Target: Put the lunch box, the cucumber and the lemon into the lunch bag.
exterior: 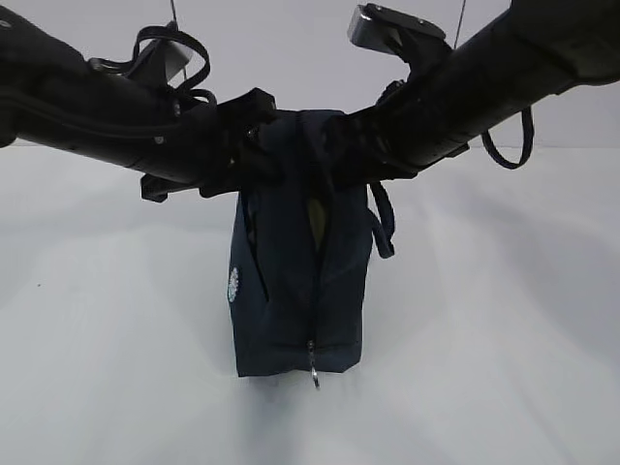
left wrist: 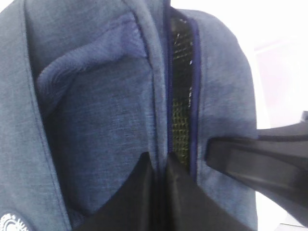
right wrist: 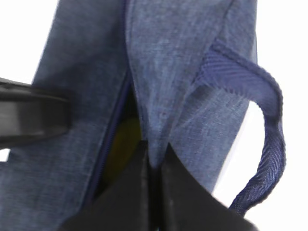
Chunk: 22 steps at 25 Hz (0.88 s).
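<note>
Item: boxy dark navy fabric lunch bag (exterior: 300,291) with loop handles, a small round white logo (exterior: 232,284) on its side and a silver ring zipper pull (exterior: 314,372) hanging at its lower front. It stands upright on the white counter (exterior: 116,368), its top edge held between two black arms.

Left end effector (left wrist: 160,166): clenched on the fabric lip just left of the bag's zipper line; the jaws meet on the cloth with no gap showing.

Right end effector (right wrist: 154,159): clenched on the fabric lip just right of that line, beside the blue webbing loop handle (right wrist: 269,144).

Purpose, judged: with each side gripped, the bag is steadied and held upright, either to part the mouth or to draw it together.

Opening: a narrow slit runs down the bag's front to the zipper pull. Black mesh lining (left wrist: 182,82) shows inside it in the left wrist view.

Contents: a yellow patch, probably the small yellow lemon (right wrist: 120,144), lies inside the slit in the right wrist view. The lunch box and cucumber are not visible anywhere outside the bag; whether they are inside cannot be told.

Progress, judged: packing looks done or nearly so.
</note>
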Motion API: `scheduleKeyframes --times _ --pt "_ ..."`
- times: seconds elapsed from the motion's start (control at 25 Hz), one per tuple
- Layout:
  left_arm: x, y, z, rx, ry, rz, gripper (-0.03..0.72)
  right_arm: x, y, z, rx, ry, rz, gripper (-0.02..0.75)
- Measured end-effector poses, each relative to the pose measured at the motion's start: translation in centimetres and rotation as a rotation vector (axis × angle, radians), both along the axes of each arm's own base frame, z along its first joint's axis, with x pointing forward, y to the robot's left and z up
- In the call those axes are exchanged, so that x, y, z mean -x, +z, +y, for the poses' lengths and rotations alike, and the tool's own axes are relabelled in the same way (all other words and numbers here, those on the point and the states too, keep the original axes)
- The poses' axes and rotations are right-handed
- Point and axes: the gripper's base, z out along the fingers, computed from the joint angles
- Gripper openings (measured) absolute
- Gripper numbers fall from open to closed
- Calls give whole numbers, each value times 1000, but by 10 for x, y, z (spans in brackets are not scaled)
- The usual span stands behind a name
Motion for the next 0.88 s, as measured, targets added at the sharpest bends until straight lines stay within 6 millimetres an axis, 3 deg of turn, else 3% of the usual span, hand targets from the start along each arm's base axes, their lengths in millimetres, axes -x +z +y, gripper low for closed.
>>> scheduleKeyframes --times 0.88 --pt "-13 -13 -7 -14 1 19 6 -4 -2 -7 76 -55 -29 21"
